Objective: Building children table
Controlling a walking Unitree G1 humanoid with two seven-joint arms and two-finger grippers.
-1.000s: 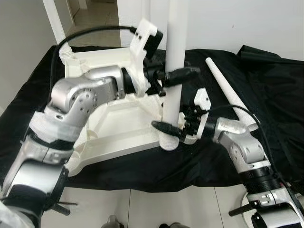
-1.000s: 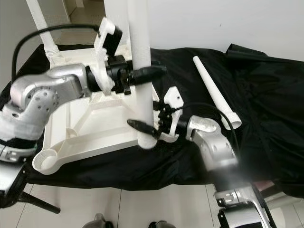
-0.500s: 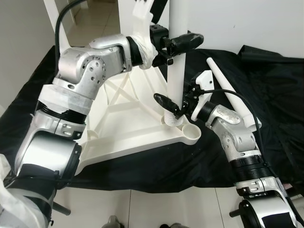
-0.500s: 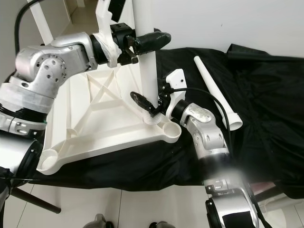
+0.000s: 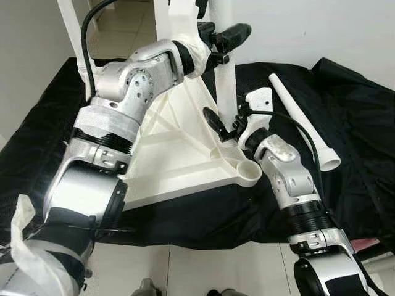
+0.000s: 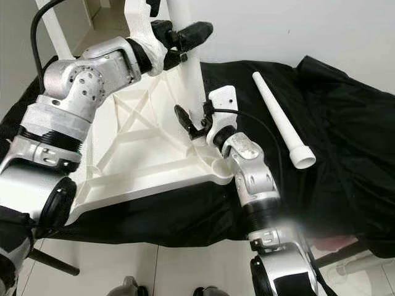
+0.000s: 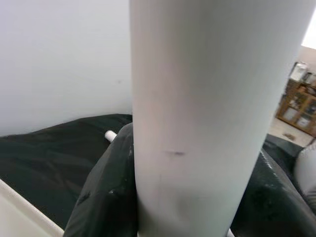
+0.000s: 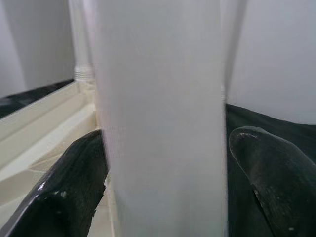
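While the white table top point(image 5: 166, 166) lies underside-up on the black cloth point(image 5: 345, 111), its near corner socket point(image 5: 250, 169) is seen open and unfilled. Just behind that socket, the upright table leg point(image 5: 227, 86) is not yet seated at its foot in the table top. The right gripper point(image 5: 223, 126) is placed low on the leg near its foot; in the right wrist view its fingers point(image 8: 74, 197) are set apart on either side of the leg, with a gap visible on one side, so no firm clamp is judged there. Higher up, the left gripper point(image 5: 223, 38) is closed around the leg, with its fingers point(image 7: 106, 192) pressed against the shaft.

If the leg is turned or pushed off-axis by the upper grip, cross-seating at the joint is likely. Because the lower fingers are loose, slippage would not be checked. The table top may also be dragged across the cloth. Farther back, a spare leg point(image 5: 302, 120) lies loose on the cloth and could be rolled away if the cloth is pulled.
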